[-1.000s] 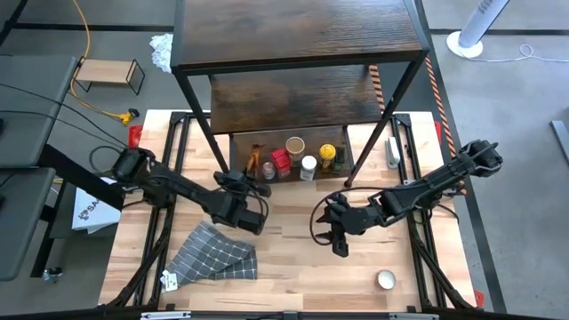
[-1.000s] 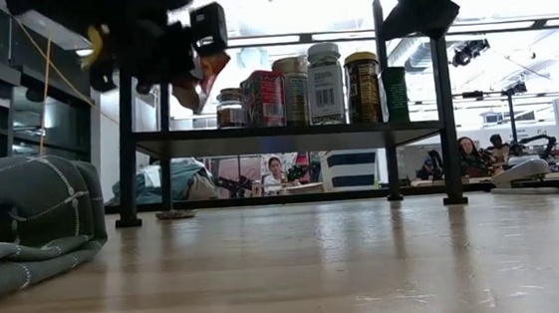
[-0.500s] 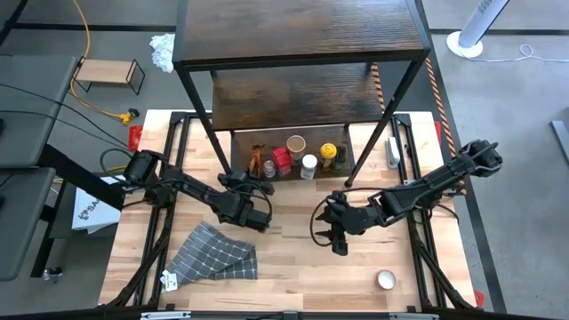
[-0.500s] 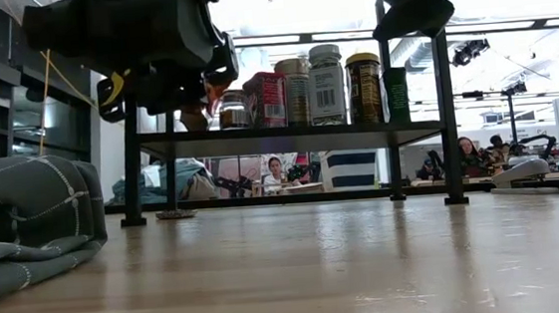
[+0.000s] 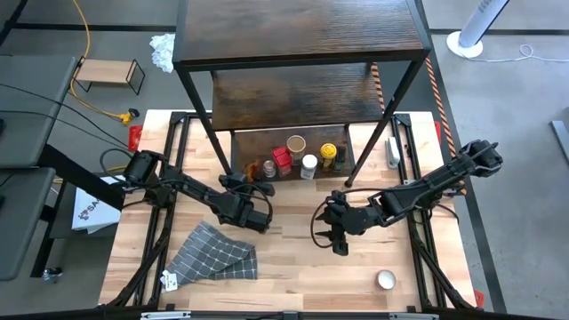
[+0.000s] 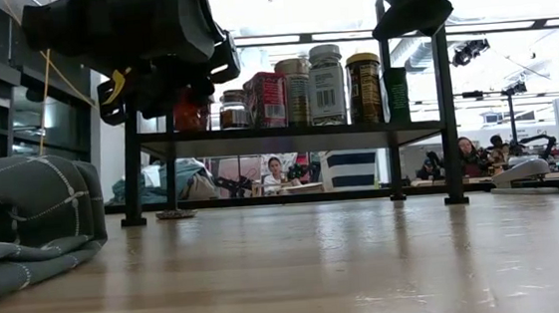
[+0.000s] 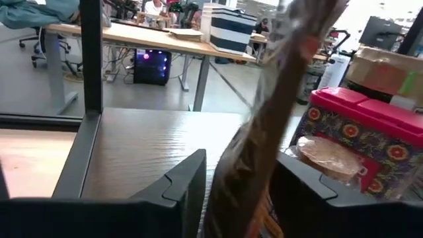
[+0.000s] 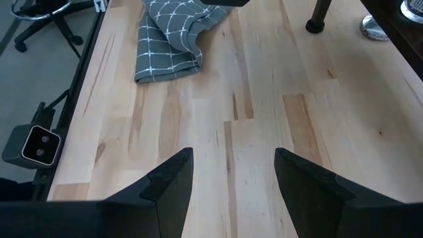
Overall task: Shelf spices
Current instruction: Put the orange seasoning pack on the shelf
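The shelf (image 5: 293,36) stands at the table's far side. On its lowest board (image 6: 278,137) stand several spices: a jar (image 5: 268,169), a red tin (image 5: 282,158), and jars with tan (image 5: 295,144), white (image 5: 308,164) and yellow (image 5: 328,153) lids. My left gripper (image 5: 255,174) reaches over that board's left part, opening around a long brown spice packet (image 7: 284,99) in clear wrap, next to the red tin (image 7: 357,132). My right gripper (image 5: 329,233) hangs open over the table's middle, holding nothing. A white-lidded tin (image 5: 386,280) sits near the table's front right. My left gripper is letting go of the spice packet's lower part (image 7: 241,178) between its two fingers, coming level from the table's near side. The packet stands tilted, its upper end (image 7: 310,26) rising past the fingers. Whether its lower end (image 6: 193,123) touches the board, I cannot tell.
A folded grey checked cloth (image 5: 213,253) lies at the table's near left. The shelf's black legs (image 5: 348,182) stand on the table. A small light-wood stand (image 5: 108,73) sits off the table, far left. People sit in the room behind.
My left gripper has moved down with the packet over the shelf's lowest board beside the jars. The packet has gone from hanging slanted over the board to standing steeper among the spices.
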